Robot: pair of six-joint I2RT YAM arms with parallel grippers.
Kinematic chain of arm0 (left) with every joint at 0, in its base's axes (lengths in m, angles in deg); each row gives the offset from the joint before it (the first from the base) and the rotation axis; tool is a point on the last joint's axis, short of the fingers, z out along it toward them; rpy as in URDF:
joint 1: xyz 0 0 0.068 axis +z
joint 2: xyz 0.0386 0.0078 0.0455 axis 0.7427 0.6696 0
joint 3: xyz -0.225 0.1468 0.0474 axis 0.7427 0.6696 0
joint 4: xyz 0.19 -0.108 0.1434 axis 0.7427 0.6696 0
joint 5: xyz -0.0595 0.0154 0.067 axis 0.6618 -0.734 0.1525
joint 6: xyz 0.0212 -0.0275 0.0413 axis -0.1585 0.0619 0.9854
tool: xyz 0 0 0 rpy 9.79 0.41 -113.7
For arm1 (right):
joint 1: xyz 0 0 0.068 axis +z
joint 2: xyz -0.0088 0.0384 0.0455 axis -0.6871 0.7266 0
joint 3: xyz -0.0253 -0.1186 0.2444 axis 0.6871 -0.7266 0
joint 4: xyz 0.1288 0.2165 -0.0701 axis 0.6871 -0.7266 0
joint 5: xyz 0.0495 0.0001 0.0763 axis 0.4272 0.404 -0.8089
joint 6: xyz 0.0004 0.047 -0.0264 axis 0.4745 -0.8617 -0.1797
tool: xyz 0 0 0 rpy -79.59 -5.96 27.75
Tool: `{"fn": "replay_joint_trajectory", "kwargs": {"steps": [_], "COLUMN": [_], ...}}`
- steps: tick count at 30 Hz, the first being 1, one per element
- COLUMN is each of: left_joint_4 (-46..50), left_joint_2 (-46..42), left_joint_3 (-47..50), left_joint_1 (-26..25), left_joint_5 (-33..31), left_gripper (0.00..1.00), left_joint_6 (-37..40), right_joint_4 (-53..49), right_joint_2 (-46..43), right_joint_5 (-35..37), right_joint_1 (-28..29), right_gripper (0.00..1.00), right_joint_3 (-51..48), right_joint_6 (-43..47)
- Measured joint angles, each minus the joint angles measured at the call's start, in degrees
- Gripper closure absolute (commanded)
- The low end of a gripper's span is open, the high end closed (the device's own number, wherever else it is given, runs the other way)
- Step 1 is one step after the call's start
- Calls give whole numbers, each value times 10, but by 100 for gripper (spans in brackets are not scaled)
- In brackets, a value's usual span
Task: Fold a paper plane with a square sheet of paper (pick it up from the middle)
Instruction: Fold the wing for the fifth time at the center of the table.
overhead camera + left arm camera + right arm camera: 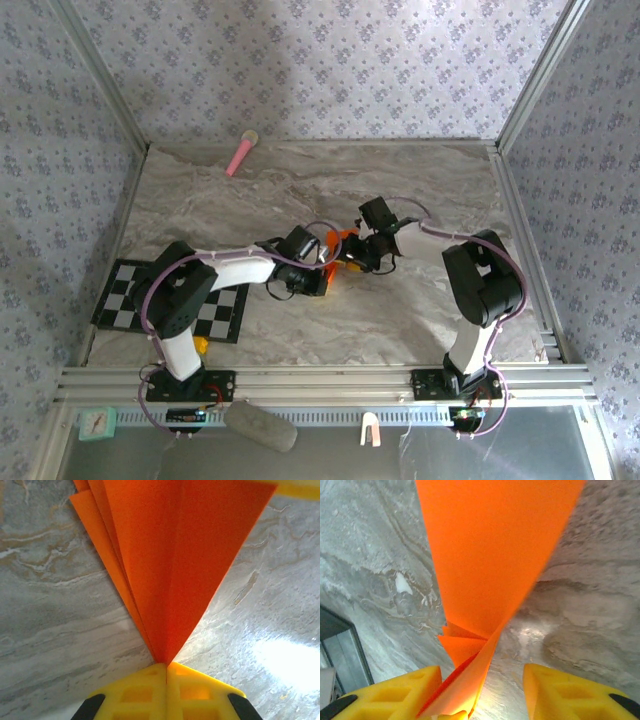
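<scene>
The paper plane (343,243) stands btw. both grippers, over centre of the table (420,190). Its narrow end is pinched in the left gripper (166,666), w/ folds fanning out ahead. Inside the right gripper (482,680) it leans on one finger, apart from the other. The mat (125,292) lies behind-left of left gripper; the stick (241,153) far ahead, nr. back wall.

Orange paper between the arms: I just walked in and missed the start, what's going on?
Both arms meet mid-table over the folded orange paper. The left pincer is shut on its pointed end. The right pincer stands open, the paper resting against one finger, above the marble table.
</scene>
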Motion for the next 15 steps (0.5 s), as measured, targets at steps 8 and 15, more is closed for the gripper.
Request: {"fn": "replay_joint_trajectory", "kwargs": {"steps": [8,15], "left_joint_4": [36,41], "left_joint_2": [0,0], "left_joint_3": [-15,-16], "left_joint_1": [-3,-6], "left_joint_5": [-19,-21], "left_gripper": [96,96], "left_joint_6": [55,89], "right_joint_4": [-54,-78], "right_joint_2": [0,0], "right_joint_5": [42,44], "right_joint_1": [-6,-7], "right_gripper": [47,47], "right_joint_3": [28,49], "right_joint_6": [-17,-39]}}
